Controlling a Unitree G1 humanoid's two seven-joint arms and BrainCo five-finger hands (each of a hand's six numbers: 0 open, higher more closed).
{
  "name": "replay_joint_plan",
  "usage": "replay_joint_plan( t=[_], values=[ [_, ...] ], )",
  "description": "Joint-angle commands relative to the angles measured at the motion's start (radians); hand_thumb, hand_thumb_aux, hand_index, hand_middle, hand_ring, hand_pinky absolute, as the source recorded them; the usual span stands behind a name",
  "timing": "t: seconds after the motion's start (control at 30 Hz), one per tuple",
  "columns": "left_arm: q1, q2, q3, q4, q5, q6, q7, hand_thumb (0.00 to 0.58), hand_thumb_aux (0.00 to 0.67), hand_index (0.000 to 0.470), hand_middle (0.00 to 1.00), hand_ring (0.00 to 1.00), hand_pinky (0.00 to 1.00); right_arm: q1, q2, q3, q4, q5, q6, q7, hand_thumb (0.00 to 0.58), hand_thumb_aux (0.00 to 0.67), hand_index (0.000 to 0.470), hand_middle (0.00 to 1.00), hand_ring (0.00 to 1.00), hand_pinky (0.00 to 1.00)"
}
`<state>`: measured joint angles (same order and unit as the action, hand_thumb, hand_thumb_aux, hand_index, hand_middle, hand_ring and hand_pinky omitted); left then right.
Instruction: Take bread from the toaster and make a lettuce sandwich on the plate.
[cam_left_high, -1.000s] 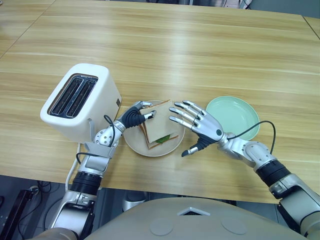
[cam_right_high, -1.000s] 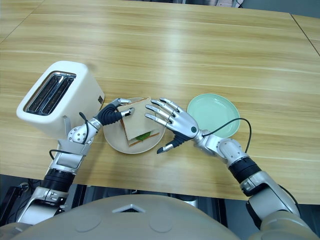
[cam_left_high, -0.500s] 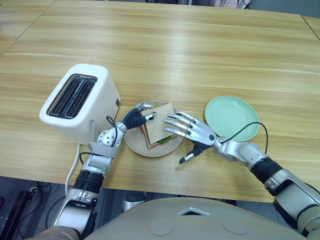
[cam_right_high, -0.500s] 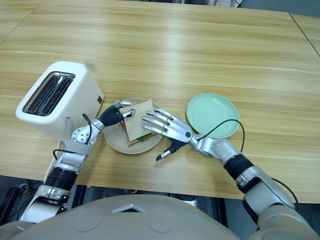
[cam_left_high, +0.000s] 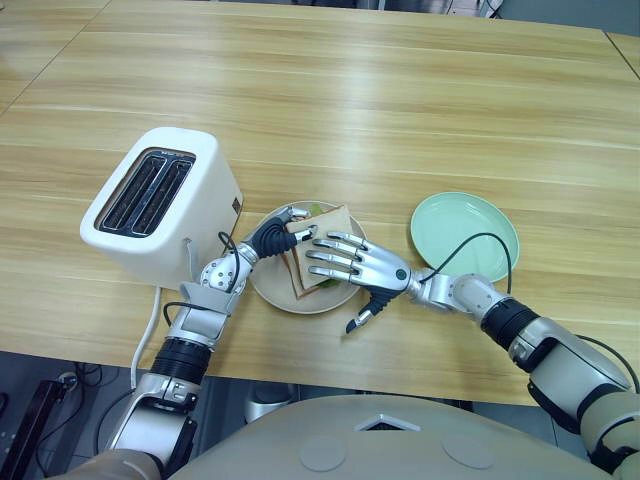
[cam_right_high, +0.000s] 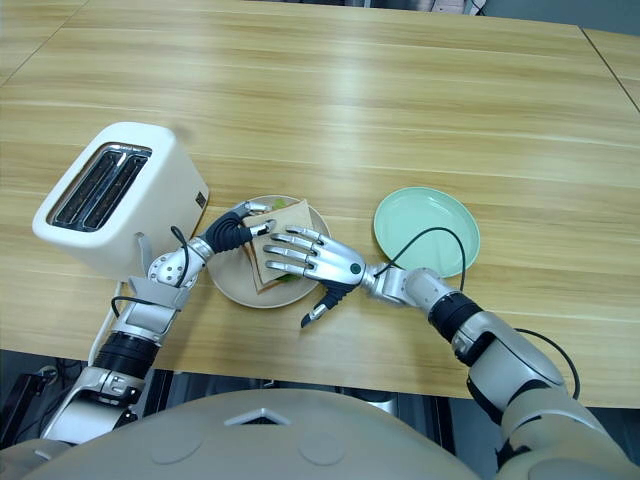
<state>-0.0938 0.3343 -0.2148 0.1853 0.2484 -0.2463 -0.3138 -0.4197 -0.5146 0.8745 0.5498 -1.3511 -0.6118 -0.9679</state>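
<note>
Wood table (cam_left_high: 400, 100): sandwich (cam_left_high: 330, 218) looks assembled on the tan plate (cam_left_high: 262, 292). It sits under the right hand (cam_left_high: 360, 265), fingers spread flat on top, gripping nothing. Left hand (cam_left_high: 270, 238) pinches the sandwich's far-left corner. Toaster (cam_left_high: 160, 205) just beyond it, slots look empty. Pale bread slightly skewed, lettuce (cam_left_high: 317, 208) peeking out. Remaining, I'd say: square up, let go.

Silver metallic left hand (cam_left_high: 268, 238) and right hand (cam_left_high: 352, 265), black trim; black cables looping along silver-grey forearms.
</note>
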Motion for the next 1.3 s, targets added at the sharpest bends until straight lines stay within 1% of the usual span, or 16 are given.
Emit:
replay_joint_plan(
  t=[0.03, 0.3, 0.57, 0.7, 0.87, 1.13, 1.17, 1.2, 1.23, 1.27, 1.3],
  values=[
    [0.005, 0.000, -0.017, 0.000, 0.016, 0.015, -0.005, 0.580, 0.670, 0.460, 1.00, 1.00, 1.00, -0.007, -0.019, 0.014, 0.007, -0.005, 0.005, -0.005, 0.000, 0.000, 0.000, 0.00, 0.00, 0.00],
    [0.006, 0.001, -0.019, -0.031, 0.029, 0.033, -0.008, 0.580, 0.670, 0.460, 1.00, 1.00, 1.00, -0.006, -0.017, 0.020, 0.021, 0.004, 0.003, -0.011, 0.000, 0.000, 0.000, 0.00, 0.00, 0.00],
    [0.033, 0.020, -0.013, -0.095, 0.048, 0.073, -0.012, 0.580, 0.670, 0.460, 1.00, 1.00, 1.00, -0.021, 0.000, 0.020, 0.064, 0.040, -0.016, -0.018, 0.000, 0.000, 0.000, 0.00, 0.00, 0.00],
    [0.047, 0.031, -0.014, -0.129, 0.054, 0.093, -0.018, 0.580, 0.670, 0.460, 1.00, 1.00, 1.00, -0.033, 0.020, 0.016, 0.103, 0.068, -0.038, -0.009, 0.000, 0.000, 0.000, 0.00, 0.00, 0.00],
    [0.055, 0.040, -0.018, -0.151, 0.057, 0.109, -0.024, 0.580, 0.670, 0.460, 1.00, 1.00, 1.00, -0.061, 0.054, 0.027, 0.222, 0.089, -0.049, 0.027, 0.000, 0.000, 0.000, 0.00, 0.00, 0.00],
    [0.044, 0.045, -0.022, -0.109, 0.069, 0.128, -0.018, 0.580, 0.670, 0.460, 1.00, 1.00, 1.00, -0.068, 0.088, 0.051, 0.284, 0.099, -0.063, 0.030, 0.000, 0.000, 0.000, 0.00, 0.00, 0.00],
    [0.044, 0.045, -0.023, -0.109, 0.073, 0.134, -0.018, 0.575, 0.610, 0.419, 1.00, 1.00, 1.00, -0.068, 0.090, 0.052, 0.289, 0.103, -0.067, 0.032, 0.000, 0.000, 0.000, 0.00, 0.00, 0.00],
    [0.044, 0.046, -0.025, -0.110, 0.079, 0.143, -0.016, 0.528, 0.470, 0.323, 1.00, 1.00, 1.00, -0.069, 0.092, 0.052, 0.296, 0.109, -0.071, 0.033, 0.000, 0.000, 0.000, 0.00, 0.00, 0.00],
    [0.043, 0.046, -0.027, -0.111, 0.087, 0.152, -0.014, 0.501, 0.423, 0.290, 1.00, 1.00, 1.00, -0.068, 0.092, 0.052, 0.300, 0.113, -0.074, 0.033, 0.000, 0.000, 0.000, 0.00, 0.00, 0.00],
    [0.042, 0.046, -0.030, -0.111, 0.099, 0.164, -0.010, 0.212, 0.137, 0.094, 1.00, 1.00, 1.00, -0.069, 0.092, 0.052, 0.303, 0.116, -0.075, 0.032, 0.000, 0.000, 0.000, 0.00, 0.00, 0.00],
    [0.040, 0.049, -0.033, -0.110, 0.119, 0.176, -0.001, 0.000, 0.000, 0.000, 0.14, 0.14, 0.14, -0.069, 0.093, 0.054, 0.307, 0.118, -0.075, 0.031, 0.000, 0.000, 0.000, 0.00, 0.00, 0.00]
  ],
)
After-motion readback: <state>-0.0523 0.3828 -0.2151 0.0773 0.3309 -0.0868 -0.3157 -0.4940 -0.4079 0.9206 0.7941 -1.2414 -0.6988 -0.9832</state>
